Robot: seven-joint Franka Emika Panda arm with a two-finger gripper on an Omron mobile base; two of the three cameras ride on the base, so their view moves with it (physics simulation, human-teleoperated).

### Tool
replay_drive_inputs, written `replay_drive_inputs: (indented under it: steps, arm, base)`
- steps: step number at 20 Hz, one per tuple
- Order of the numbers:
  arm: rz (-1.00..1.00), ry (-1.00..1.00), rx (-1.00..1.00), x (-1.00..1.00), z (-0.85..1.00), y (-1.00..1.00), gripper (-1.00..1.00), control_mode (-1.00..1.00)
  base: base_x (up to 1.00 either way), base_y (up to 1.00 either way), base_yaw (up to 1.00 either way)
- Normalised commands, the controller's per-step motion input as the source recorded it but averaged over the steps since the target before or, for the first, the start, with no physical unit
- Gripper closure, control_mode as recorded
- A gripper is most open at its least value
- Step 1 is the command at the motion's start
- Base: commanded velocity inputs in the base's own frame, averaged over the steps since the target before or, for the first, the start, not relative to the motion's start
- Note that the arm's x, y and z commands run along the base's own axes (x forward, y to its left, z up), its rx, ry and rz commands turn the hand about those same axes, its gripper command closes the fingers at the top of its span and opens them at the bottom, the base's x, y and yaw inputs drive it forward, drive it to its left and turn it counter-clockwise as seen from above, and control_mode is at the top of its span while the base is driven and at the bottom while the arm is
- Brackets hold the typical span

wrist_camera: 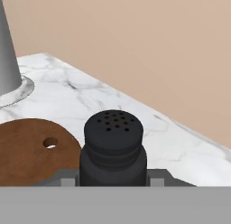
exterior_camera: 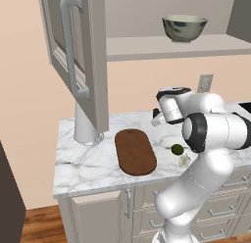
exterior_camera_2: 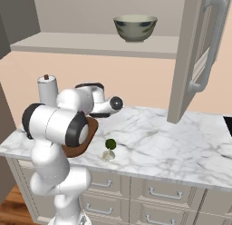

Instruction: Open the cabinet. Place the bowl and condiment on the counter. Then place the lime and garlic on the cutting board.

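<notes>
Condiment [wrist_camera: 113, 148] upright, perforated top up

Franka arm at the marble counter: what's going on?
The gripper holds the small black shaker-top condiment bottle low over the white marble counter, beside the dark brown cutting board. The grey-beige cabinet is open; the mottled grey-green bowl sits on its shelf. The green lime and off-white garlic lie on the counter.

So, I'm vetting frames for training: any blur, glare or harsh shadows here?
Left base view: sharp, evenly lit, only faint shadow by the cutting board. Right base view: soft shading inside the bowl, no glare. Hand view: the condiment looms close, still crisp.
</notes>
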Motion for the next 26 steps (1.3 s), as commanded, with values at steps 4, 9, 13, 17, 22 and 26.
replay_drive_inputs:
  steps: [4,9,13,17,22,26]
  arm:
    - [0.03,0.0,0.0,0.46,-0.28,-0.01,1.0,-1.0]
    - [0.01,0.0,0.0,0.14,-0.11,-0.08,1.0,-1.0]
    - [0.0,0.0,0.0,0.32,-0.05,-0.02,1.0,-1.0]
    - [0.0,0.0,0.0,0.31,0.0,0.0,1.0,-1.0]
    - [0.0,0.0,0.0,0.15,0.0,-0.02,-1.0,-1.0]
    - [0.0,0.0,0.0,0.09,0.0,-0.12,-1.0,-1.0]
  base:
    - [0.0,0.0,0.0]
    - [0.0,0.0,0.0]
    - [0.0,0.0,0.0]
    - [0.0,0.0,0.0]
    - [0.0,0.0,0.0]
    - [0.0,0.0,0.0]
